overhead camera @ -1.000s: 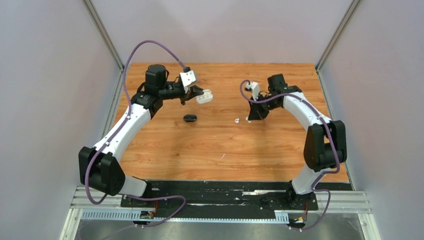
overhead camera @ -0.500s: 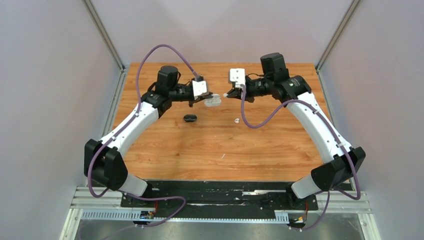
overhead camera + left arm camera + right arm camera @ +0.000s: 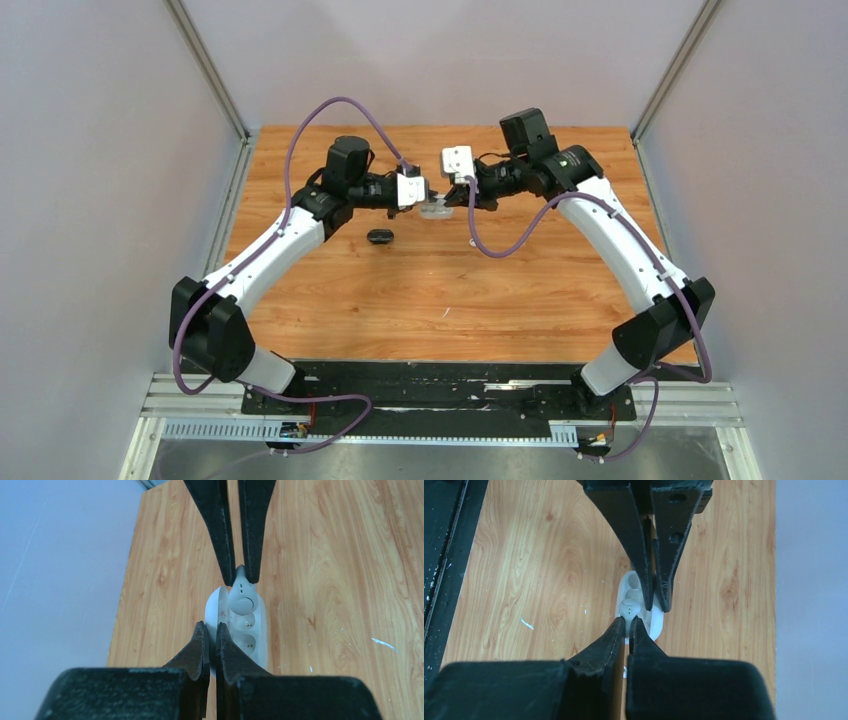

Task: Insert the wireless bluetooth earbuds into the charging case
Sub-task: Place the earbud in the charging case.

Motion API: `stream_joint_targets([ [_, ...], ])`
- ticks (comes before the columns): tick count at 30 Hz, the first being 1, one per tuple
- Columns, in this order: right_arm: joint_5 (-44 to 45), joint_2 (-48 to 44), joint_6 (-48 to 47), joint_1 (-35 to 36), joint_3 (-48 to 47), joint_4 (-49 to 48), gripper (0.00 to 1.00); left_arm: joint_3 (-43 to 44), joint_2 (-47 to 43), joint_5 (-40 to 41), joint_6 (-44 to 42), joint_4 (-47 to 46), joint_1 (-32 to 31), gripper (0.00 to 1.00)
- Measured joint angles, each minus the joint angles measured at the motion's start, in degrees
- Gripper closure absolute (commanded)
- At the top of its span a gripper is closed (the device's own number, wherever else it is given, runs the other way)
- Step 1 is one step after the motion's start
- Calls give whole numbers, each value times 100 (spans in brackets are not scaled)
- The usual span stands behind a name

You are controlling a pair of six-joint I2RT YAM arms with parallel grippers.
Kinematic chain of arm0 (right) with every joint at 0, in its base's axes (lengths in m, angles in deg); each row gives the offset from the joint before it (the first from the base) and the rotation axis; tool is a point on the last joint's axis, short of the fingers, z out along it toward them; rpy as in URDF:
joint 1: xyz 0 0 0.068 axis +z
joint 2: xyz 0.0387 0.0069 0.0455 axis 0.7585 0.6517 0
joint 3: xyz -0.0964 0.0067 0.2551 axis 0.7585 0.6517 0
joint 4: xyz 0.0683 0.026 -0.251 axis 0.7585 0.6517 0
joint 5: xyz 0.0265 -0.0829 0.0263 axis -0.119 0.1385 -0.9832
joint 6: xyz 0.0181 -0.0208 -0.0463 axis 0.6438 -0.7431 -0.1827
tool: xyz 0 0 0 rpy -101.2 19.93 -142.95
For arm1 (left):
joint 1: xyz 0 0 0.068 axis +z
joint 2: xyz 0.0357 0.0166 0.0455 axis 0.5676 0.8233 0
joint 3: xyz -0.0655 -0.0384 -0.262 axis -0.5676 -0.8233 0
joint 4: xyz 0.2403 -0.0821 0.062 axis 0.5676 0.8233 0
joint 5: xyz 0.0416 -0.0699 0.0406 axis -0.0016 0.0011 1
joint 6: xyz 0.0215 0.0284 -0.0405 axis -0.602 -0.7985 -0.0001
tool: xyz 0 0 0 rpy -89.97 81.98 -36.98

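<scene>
The left gripper [image 3: 210, 630] is pressed together on a thin edge of an open white case [image 3: 260, 630], holding it in the air above the surface [image 3: 520, 290]. Whether that edge is the lid or the wall cannot be told. The case is a smooth, glossy, pebble-shaped shell, and it juts out just beyond the left fingertips with its open side showing. Inside are rounded hollows moulded in the same white plastic. The one nearest the left gripper shows two small dark dots. It is not clear whether any hollow already holds a bud.

The right gripper [image 3: 628, 622] faces the left one tip to tip. Its narrow black fingers pinch one white earbud [image 3: 242, 596] by its thin end. The bud is small, rounded and shiny, with tiny dark marks on its face. Its bulb sits at the mouth of the case, over the hollow farthest from the left gripper, touching or nearly touching the rim.

One black case [image 3: 379, 236] lies closed on the surface, well apart from both grippers on the near side of the left one. It is a dark oval pebble. The surface is orange-brown board with a wood-grain pattern and a few pale flecks.

Counted: two cases, one white and one black, and two earbuds in view, one in the right gripper and one on the surface.
</scene>
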Motion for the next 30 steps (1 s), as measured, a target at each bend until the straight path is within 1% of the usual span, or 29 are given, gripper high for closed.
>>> stream_joint_targets([
  [10, 111, 136, -271, 114, 0, 195, 100, 0, 0, 2, -26, -20, 0, 100],
  [30, 844, 297, -514, 245, 0, 136, 100, 0, 0, 42, -382, 90, 0, 100],
])
